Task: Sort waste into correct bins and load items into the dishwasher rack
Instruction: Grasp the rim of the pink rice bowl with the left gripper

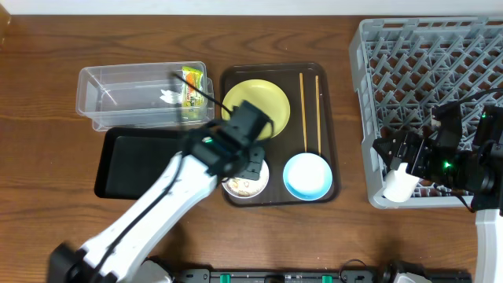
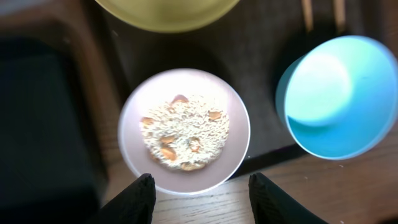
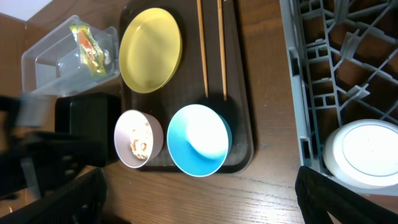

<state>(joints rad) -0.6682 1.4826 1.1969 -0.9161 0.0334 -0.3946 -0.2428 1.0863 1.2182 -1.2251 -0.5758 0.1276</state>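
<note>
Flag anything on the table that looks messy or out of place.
The small white bowl on the brown tray holds rice-like scraps with orange bits, unlike the clean blue bowl and yellow plate. Nothing looks spilled.

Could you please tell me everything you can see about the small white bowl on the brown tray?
The small white bowl is round, smooth and glossy, and stands upright at the front left corner of the dark brown serving tray. It holds a mound of off-white rice-like scraps with a few orange-brown bits. The light blue bowl sits beside it, apart. The partly open left gripper hovers above its near rim without touching.
</note>
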